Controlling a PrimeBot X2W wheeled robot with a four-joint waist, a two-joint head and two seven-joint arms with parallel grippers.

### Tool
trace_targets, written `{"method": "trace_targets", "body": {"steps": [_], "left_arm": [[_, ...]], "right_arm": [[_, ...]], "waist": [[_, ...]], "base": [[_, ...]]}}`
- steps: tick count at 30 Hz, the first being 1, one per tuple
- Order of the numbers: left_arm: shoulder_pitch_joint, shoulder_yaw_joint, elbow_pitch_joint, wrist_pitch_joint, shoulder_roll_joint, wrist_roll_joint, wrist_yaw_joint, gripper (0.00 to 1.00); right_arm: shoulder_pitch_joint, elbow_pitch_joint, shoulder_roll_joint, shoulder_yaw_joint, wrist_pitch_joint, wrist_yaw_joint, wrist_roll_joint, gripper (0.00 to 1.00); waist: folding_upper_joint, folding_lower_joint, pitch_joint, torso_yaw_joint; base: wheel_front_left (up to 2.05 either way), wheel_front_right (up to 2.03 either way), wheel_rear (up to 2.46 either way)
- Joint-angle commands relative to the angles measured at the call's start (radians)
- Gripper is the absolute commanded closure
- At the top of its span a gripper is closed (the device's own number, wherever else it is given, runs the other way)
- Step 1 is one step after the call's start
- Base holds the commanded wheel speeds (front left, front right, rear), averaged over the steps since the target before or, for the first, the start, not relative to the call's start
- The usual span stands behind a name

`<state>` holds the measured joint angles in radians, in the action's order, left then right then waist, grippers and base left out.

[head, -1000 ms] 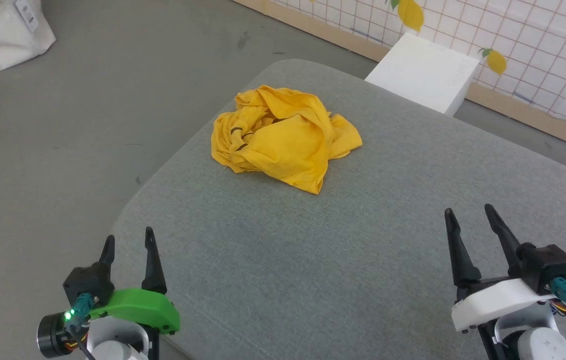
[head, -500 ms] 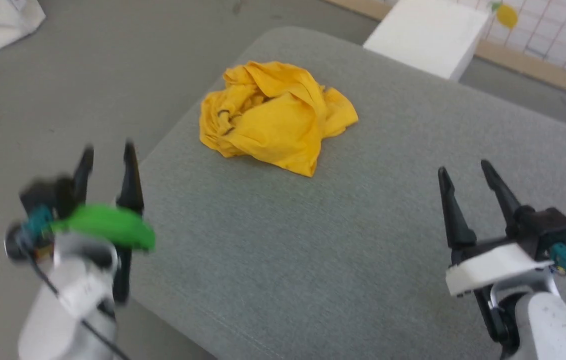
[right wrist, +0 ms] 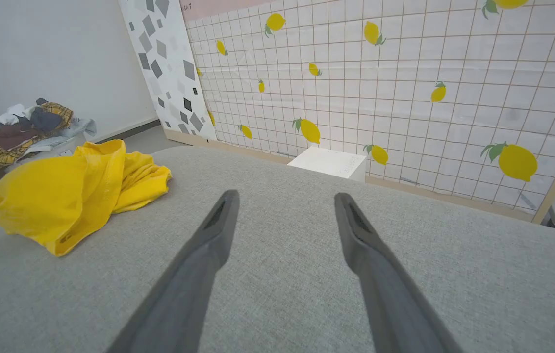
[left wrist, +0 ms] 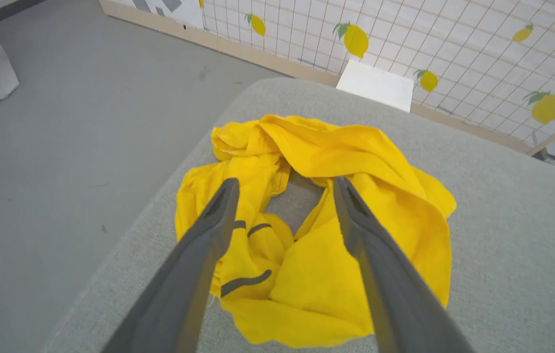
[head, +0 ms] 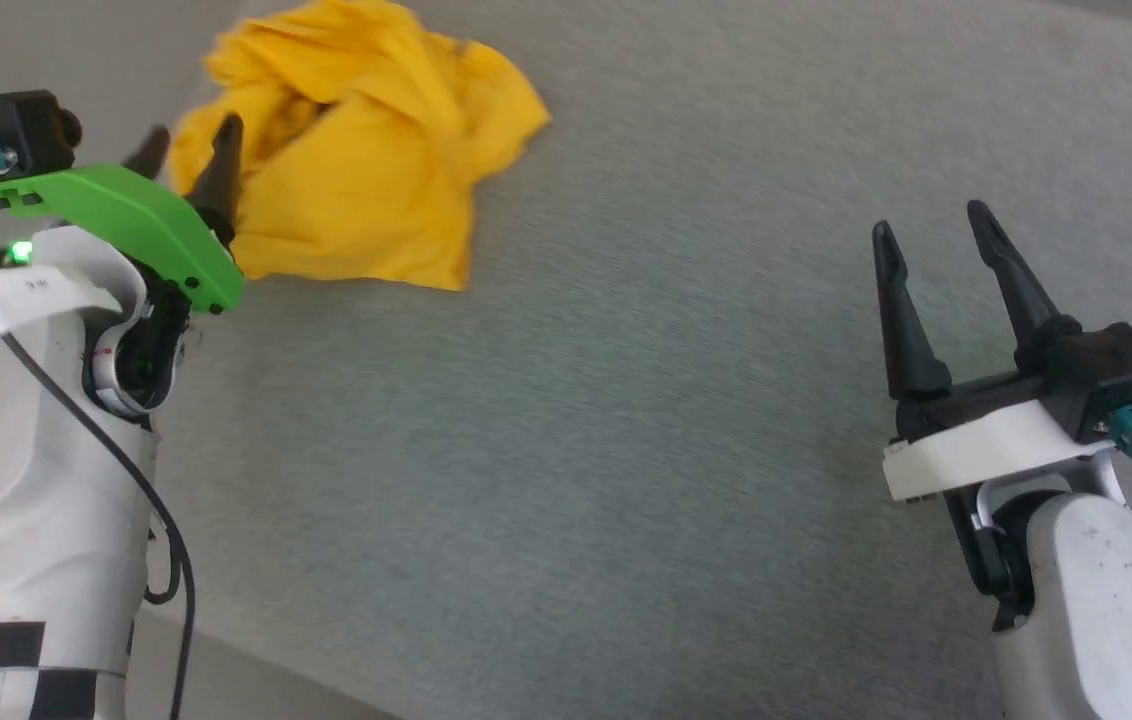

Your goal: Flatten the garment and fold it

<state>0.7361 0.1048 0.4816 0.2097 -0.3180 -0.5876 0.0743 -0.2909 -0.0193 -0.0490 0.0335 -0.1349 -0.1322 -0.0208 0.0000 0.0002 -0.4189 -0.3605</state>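
In the head view you see the garment (head: 356, 170) crumpled at the upper left of the grey cushion (head: 626, 400). The frame edge cuts its top, and the picture is a little blurred. The left gripper (head: 194, 130) stands open in front of the garment's left edge. Its green cover (head: 116, 215) half hides one finger, and you cannot tell if it touches the cloth. The right gripper (head: 929, 222) is open too, well apart from the garment.

In the left wrist view the left gripper (left wrist: 285, 180) is spread over the garment (left wrist: 356, 157). The folds hide the print except some black stripes (left wrist: 245, 282).

In the right wrist view the right gripper (right wrist: 286, 195) is open above bare cushion, with the garment (right wrist: 62, 191) far to the left.

Against a second ago, the head camera has tilted down. The left gripper, then well apart from the garment, is now at it. The garment's shape is the same.
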Motion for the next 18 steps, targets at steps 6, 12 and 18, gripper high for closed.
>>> {"method": "trace_targets", "body": {"steps": [6, 12, 18], "left_arm": [[-0.001, 0.010, 0.087, 0.213, -0.029, -0.043, -0.041, 0.00], [-0.060, 0.051, 0.112, 0.403, -0.059, -0.034, -0.098, 0.07], [-0.105, 0.049, 0.020, 0.342, -0.107, 0.014, -0.130, 1.00]], "right_arm": [[-0.029, -0.034, -0.001, -0.003, -0.046, 0.002, -0.025, 0.00], [-0.032, -0.076, -0.001, 0.001, -0.070, 0.002, -0.039, 0.00], [-0.014, -0.117, -0.001, -0.005, -0.092, 0.002, -0.057, 0.00]], "waist": [[0.0000, -0.0002, -0.167, 0.190], [0.0000, -0.0002, -0.138, 0.202], [0.0000, -0.0002, -0.039, 0.192]], "base": [[0.00, 0.00, 0.00], [0.00, 0.00, 0.00], [0.00, 0.00, 0.00]]}}
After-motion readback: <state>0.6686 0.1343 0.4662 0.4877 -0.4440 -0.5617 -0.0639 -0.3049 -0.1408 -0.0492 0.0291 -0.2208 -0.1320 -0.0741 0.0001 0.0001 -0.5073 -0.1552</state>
